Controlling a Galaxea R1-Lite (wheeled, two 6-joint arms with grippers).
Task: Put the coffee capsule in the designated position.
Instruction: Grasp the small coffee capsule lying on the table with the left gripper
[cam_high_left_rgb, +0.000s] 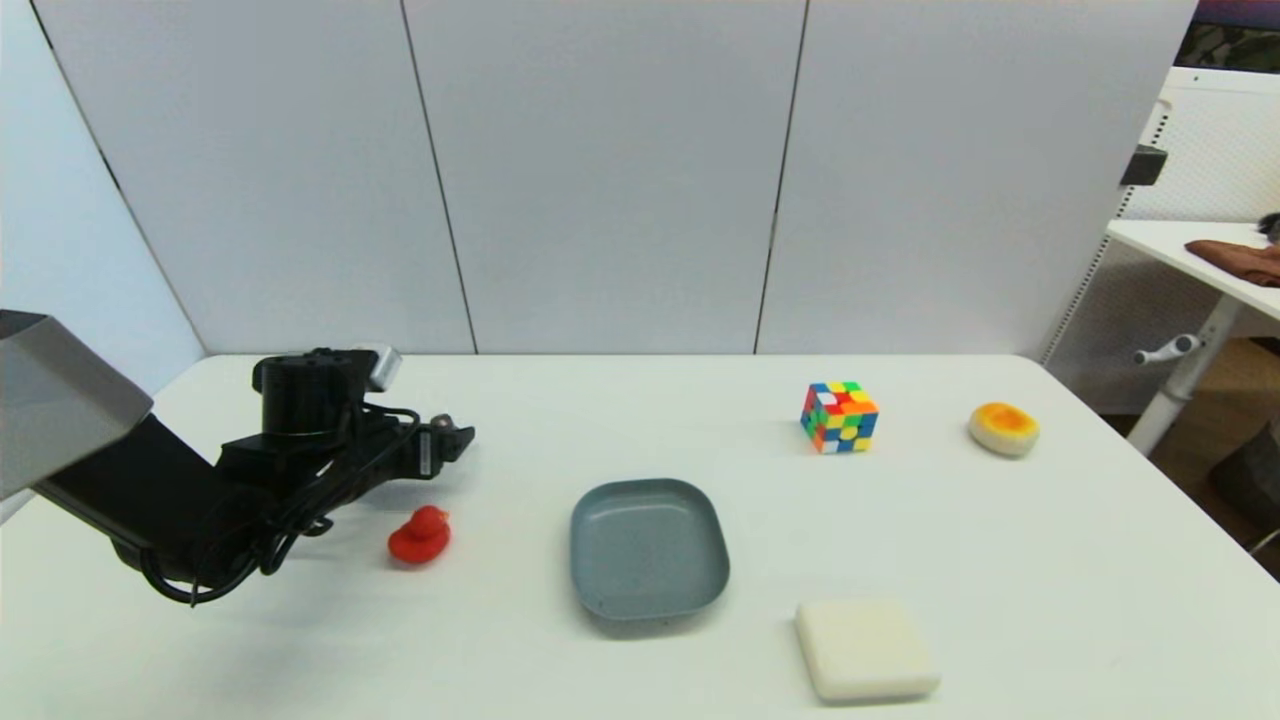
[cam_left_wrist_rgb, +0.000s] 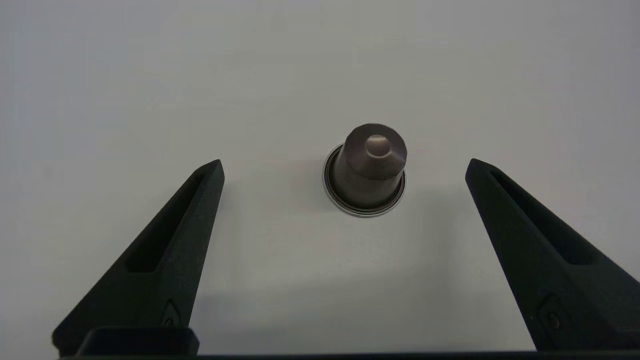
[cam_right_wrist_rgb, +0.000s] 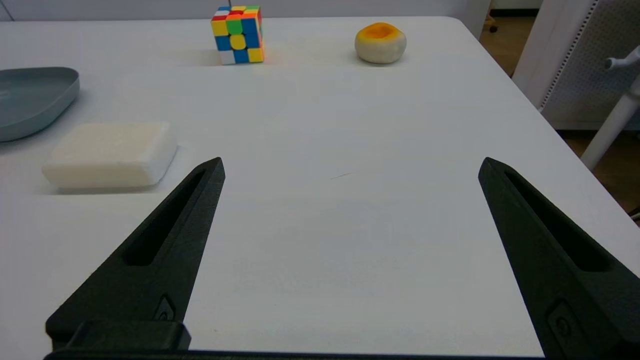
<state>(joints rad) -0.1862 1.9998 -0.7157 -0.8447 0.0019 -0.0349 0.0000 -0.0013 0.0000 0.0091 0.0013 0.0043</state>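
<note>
Matte black left end effector (cam_left_wrist_rgb: 345, 167) fingers wide around tapered metallic coffee capsule (cam_left_wrist_rgb: 366, 169).

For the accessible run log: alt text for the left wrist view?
A small grey-brown coffee capsule stands rim-down on the white table, centred between the open black fingers of the left gripper poised above it, touching neither.

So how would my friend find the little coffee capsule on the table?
Start at the left side of the white table, where the left gripper hangs open. The capsule stands on the table right under it, between its fingers and touching neither. It is a tiny grey-brown metal cone with a flat rim, unlike the red duck nearby.
</note>
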